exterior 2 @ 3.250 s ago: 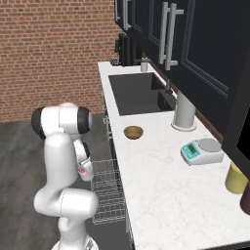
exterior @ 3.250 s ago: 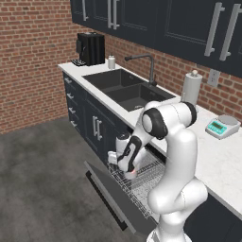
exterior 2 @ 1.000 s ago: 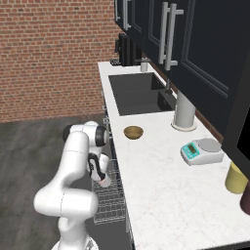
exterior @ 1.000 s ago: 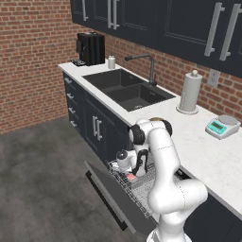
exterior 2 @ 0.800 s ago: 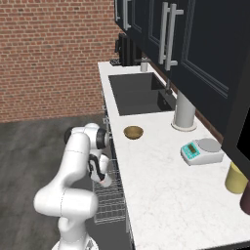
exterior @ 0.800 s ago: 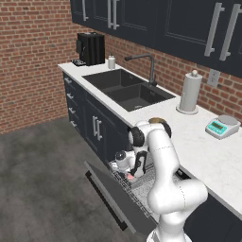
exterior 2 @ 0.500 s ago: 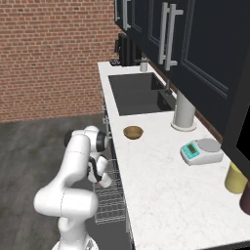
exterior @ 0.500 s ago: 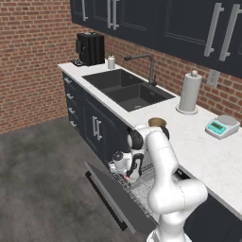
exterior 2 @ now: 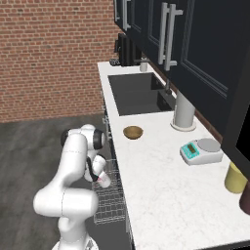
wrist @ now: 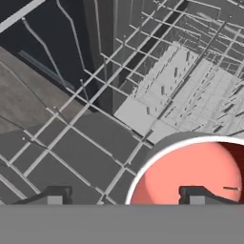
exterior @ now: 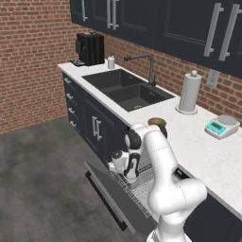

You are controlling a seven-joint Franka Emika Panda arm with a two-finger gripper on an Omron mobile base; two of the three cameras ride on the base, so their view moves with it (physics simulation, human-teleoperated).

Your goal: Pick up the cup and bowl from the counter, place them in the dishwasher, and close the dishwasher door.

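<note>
The white cup [exterior: 117, 160] with its red inside [wrist: 190, 174] sits low at the front of the dishwasher's white wire rack [exterior: 144, 182]. My gripper [exterior: 125, 168] hangs right over it and is open. In the hand view one fingertip [wrist: 196, 193] is over the cup's mouth and the other is well outside its rim, with the gripper [wrist: 124, 195] straddling the wall. The cup [exterior 2: 103, 180] shows under the hand, above the rack [exterior 2: 108, 207]. The brown bowl [exterior: 157, 123] [exterior 2: 133, 132] rests on the white counter [exterior: 203, 151]. The dishwasher door [exterior: 111, 198] lies dropped open.
A black sink [exterior: 125, 87] with a tap is set in the counter to the left of the bowl. A paper towel roll [exterior: 188, 92] and a small scale [exterior: 218, 126] stand further along. A coffee machine [exterior: 90, 48] is at the far end. A yellow canister [exterior 2: 237, 177] stands near the counter's end.
The hand has come down from above the rack with the cup, moving in toward the counter. Over the last half second it has barely moved.
</note>
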